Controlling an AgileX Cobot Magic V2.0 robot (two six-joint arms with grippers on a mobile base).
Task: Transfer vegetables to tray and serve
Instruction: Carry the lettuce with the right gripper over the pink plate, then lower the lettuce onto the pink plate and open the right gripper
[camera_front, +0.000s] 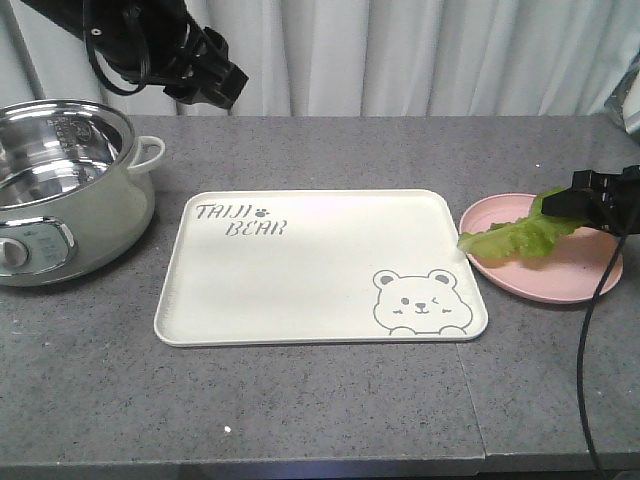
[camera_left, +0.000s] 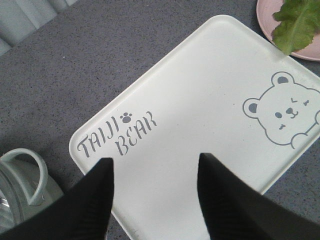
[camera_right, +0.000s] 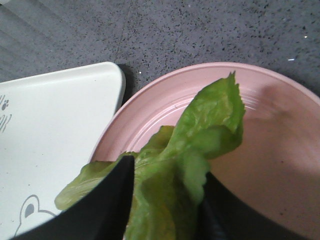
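Grey speckled worktop (camera_front: 330, 400) under a pale curtain is all I have to work on, and the right gripper (camera_right: 165, 175) is where it matters: its jaws are clamped on the lettuce leaf (camera_right: 200, 135), one finger on each side of the leaf's near end. From there the leaf runs away from the jaws towards my left. Its long axis lies across the pink plate (camera_front: 560, 280), and its tip hangs past the plate's left rim, close to the right edge of the tray (camera_front: 320, 270). Whether its underside touches the plate I cannot tell. So the tray lies directly left of the loaded jaws, just beside the plate, and the right arm is plainly the nearer one. I judge a short sideways carry would do it, high enough to clear both rims (plate edge, then tray lip). Nothing else sits between them, and the tray's face is bare apart from its lettering and bear. The left gripper (camera_left: 155, 165) hangs over the tray's far left corner, jaws apart and empty. Well off to the left stands an electric pot (camera_front: 70, 190), out of the way.
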